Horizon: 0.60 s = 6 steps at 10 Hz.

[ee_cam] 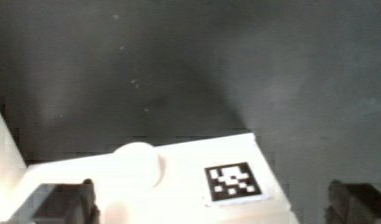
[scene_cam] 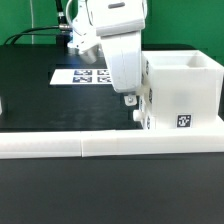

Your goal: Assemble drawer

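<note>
The tall white hollow housing (scene_cam: 185, 88) stands at the exterior view's right, with a square tag on its front. A smaller white tray (scene_cam: 148, 112) sits against its left side. In the wrist view the tray (ee_cam: 116, 185) shows a round knob (ee_cam: 134, 160) and a tag (ee_cam: 235, 180). My gripper (scene_cam: 133, 108) hangs low over the tray with its jaws wide apart. In the wrist view the gripper (ee_cam: 208, 205) straddles the tray's edge. One dark finger (ee_cam: 62, 205) is at the tray's side, and the other finger (ee_cam: 356, 200) stands apart over the black table. Nothing is held.
A long low white border bar (scene_cam: 100, 146) runs along the front edge of the black table. The marker board (scene_cam: 85, 75) lies flat behind the arm. A dark cable trails at the back left.
</note>
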{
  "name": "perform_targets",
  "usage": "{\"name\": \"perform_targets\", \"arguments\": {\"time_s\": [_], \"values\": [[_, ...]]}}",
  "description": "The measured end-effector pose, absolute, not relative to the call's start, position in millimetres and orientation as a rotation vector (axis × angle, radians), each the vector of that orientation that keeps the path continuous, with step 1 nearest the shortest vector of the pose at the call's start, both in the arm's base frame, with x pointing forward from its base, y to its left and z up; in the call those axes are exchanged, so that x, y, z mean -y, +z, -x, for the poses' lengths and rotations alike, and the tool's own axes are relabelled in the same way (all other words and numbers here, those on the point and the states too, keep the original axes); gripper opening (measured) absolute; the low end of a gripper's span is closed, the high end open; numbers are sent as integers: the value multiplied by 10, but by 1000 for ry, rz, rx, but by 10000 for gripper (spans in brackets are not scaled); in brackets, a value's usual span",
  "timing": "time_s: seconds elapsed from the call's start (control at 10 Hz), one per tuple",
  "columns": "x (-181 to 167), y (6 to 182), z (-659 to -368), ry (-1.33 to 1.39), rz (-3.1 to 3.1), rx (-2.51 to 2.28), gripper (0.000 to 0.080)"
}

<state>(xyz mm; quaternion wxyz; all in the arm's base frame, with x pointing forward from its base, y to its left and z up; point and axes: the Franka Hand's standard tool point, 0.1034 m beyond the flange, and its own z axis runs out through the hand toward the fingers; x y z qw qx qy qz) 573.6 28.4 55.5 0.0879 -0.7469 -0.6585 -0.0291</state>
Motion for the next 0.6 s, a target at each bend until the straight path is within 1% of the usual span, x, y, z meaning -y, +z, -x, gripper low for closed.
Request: {"name": "perform_targets", "arguments": {"time_s": [0.2,0.4,0.6], "values": [[-147,562,-5647,-73,2244,1938,649],[57,599,-5454,-62,2277,1911,649],[97,605,-5398,-74,2319,1886,649]]}}
